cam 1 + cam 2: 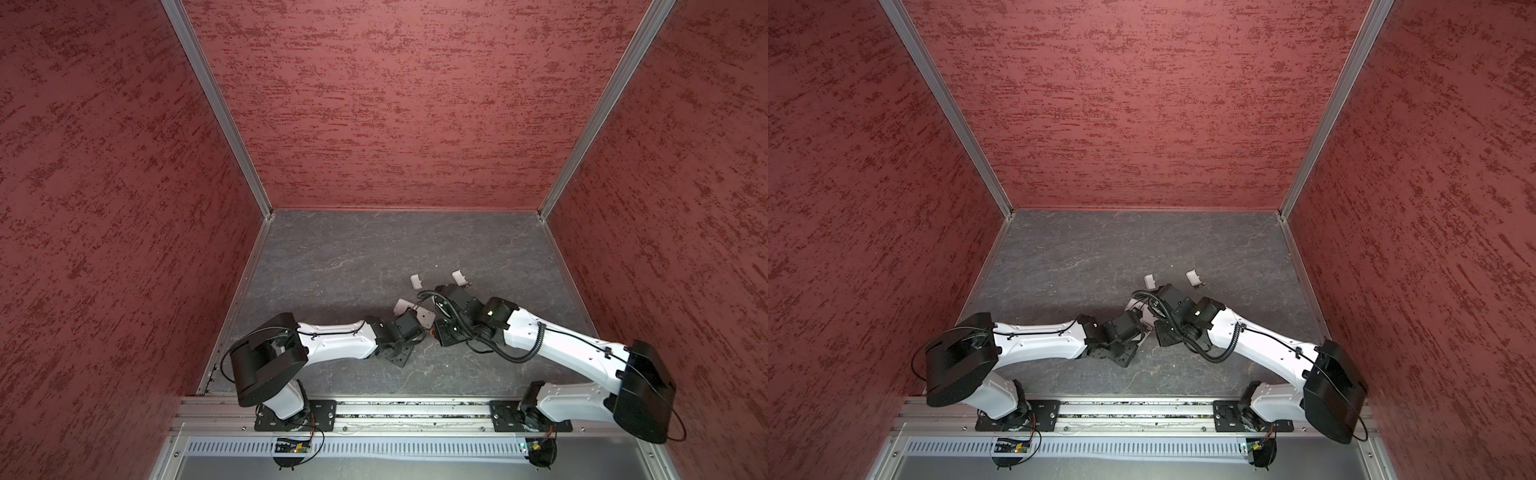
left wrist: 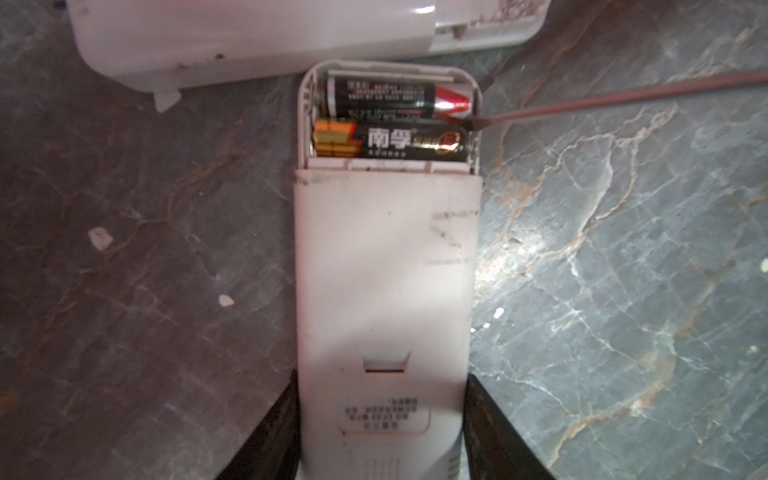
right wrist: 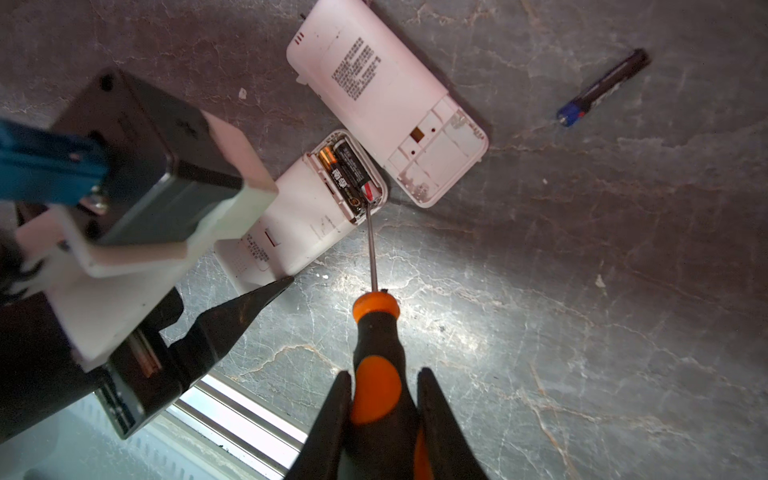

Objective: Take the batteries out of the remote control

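Two batteries (image 2: 390, 120) sit side by side in the open bay at one end of the remote (image 2: 386, 270), one black-and-red, one black-and-gold. The remote lies back-up on the table (image 2: 623, 249). My left gripper (image 2: 380, 376) is clamped across its other end, a finger on each long edge. My right gripper (image 3: 384, 374) is closed around the handle of the screwdriver (image 3: 376, 316). The tip is poked into the bay at the red end, right in the seam between the two cells.

What worries me: I'm holding the remote far from where I'm prying. A hard push could swing the bay end sideways into the second remote (image 3: 390, 95) lying just beside it. The tip could also skid off the round cell and dig into the plastic wall or a contact. And if a cell pops free, I reckon it rolls away, being a round thing on a flat table.

The second remote's bay is empty. One loose battery (image 3: 602, 85) lies on the table, well apart from both remotes. Two small white covers (image 1: 416, 281) sit further back.
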`<state>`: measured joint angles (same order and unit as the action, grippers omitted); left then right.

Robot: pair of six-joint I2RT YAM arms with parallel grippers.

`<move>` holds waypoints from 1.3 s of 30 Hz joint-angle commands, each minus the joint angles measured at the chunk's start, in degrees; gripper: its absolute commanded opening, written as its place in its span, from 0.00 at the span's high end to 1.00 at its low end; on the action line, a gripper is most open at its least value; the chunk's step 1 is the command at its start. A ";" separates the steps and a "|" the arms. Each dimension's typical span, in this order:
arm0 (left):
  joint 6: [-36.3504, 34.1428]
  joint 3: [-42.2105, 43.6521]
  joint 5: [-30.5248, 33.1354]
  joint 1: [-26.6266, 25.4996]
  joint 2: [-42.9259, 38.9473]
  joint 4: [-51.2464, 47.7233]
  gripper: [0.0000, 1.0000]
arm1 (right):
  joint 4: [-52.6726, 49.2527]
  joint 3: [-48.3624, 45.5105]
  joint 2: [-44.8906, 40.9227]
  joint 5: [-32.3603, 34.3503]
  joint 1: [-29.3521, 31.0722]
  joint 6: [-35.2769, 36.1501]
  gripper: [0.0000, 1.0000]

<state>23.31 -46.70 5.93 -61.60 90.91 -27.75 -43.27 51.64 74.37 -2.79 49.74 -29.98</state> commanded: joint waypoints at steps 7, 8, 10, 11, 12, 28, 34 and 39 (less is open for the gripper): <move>-0.01 1.61 -6.12 -1.87 3.65 1.03 0.54 | -1.90 2.40 2.52 2.69 -0.21 1.93 1.00; -0.02 1.54 -6.02 -1.94 3.66 0.95 0.54 | -2.23 2.71 2.53 2.80 -0.17 2.10 1.00; -0.04 1.61 -5.93 -1.98 3.76 0.79 0.54 | -2.69 3.10 2.39 3.52 -0.17 2.10 1.00; 0.07 1.61 -5.86 -2.06 3.73 0.78 0.54 | -2.70 3.13 2.40 3.73 -0.17 2.12 1.00; 0.13 1.68 -5.80 -2.11 3.70 0.82 0.54 | -2.51 3.11 2.45 3.74 -0.21 1.95 1.00; 0.25 1.81 -6.42 -2.69 4.27 1.25 0.58 | 18.58 -8.73 -5.58 1.32 -0.17 -1.14 1.00; 0.24 1.75 -6.79 -3.07 4.69 1.48 0.59 | 23.60 -10.83 -6.52 0.30 -0.17 -0.19 1.00; 0.47 1.87 -6.79 -3.17 4.84 1.65 0.60 | 24.05 -10.17 -6.79 -0.70 -0.16 0.86 1.00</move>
<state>23.81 -46.94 7.40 -62.63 91.48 -27.83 -24.53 41.58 67.85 -2.26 49.39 -29.74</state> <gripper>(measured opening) 0.560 0.235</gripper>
